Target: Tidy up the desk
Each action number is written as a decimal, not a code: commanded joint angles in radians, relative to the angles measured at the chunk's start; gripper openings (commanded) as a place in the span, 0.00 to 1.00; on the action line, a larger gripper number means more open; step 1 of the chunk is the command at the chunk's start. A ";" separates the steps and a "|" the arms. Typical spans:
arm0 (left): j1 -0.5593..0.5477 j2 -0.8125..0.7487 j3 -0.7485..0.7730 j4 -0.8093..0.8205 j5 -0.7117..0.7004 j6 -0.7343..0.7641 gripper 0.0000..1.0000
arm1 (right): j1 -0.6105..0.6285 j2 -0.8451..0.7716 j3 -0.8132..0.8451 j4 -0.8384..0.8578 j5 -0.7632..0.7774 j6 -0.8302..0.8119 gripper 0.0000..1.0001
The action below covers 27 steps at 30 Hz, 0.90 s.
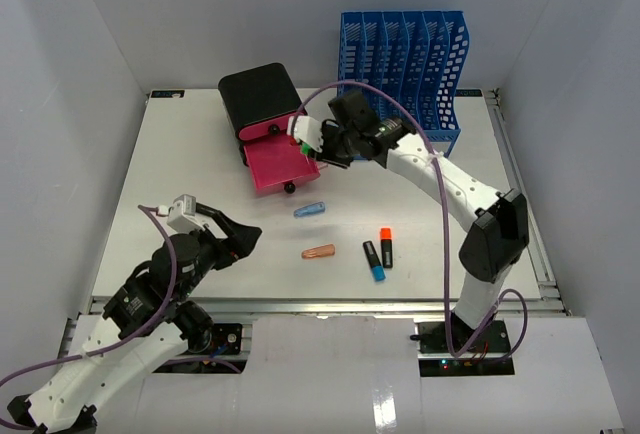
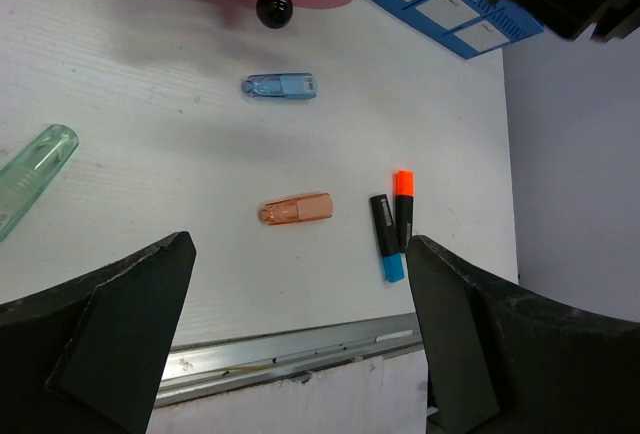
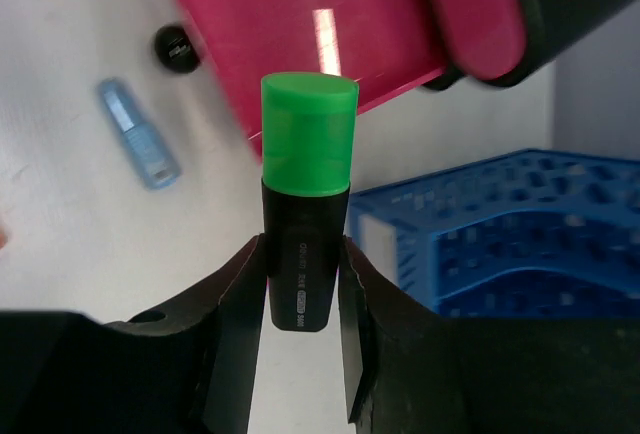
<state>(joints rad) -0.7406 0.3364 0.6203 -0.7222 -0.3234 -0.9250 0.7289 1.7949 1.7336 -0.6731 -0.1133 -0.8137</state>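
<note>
The white desk (image 1: pixel 190 164) carries a blue-tipped highlighter (image 1: pixel 373 260), an orange-tipped highlighter (image 1: pixel 386 246), a small clear blue piece (image 1: pixel 310 209) and a small clear orange piece (image 1: pixel 318 251). My right gripper (image 1: pixel 318 142) is shut on a green-capped black highlighter (image 3: pixel 305 144), cap pointing away, held over the open pink drawer (image 1: pixel 280 162). In the right wrist view the gripper (image 3: pixel 300 259) pinches the highlighter's black body. My left gripper (image 1: pixel 245 239) is open and empty above the desk's front left; in its wrist view the gripper (image 2: pixel 300 254) frames the metal front rail (image 2: pixel 300 349).
A black box with pink drawers (image 1: pixel 262 99) stands at the back centre, its lower drawer pulled out. A blue slotted file rack (image 1: pixel 405 64) stands at the back right. A pale green clear object (image 2: pixel 30 179) lies at the left of the left wrist view.
</note>
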 commanded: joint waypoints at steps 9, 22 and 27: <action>0.006 0.010 0.072 -0.129 -0.086 -0.188 0.98 | 0.104 0.450 0.452 0.071 0.229 -0.044 0.15; 0.006 0.076 0.018 -0.053 -0.093 -0.234 0.98 | 0.106 0.371 0.385 0.129 0.202 0.028 0.72; 0.007 0.237 0.051 0.012 -0.151 -0.179 0.96 | 0.056 0.198 0.365 0.082 0.066 0.118 0.73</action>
<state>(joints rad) -0.7406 0.4542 0.6441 -0.7829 -0.4210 -1.1416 0.8285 2.1983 2.1051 -0.5963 0.0823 -0.7892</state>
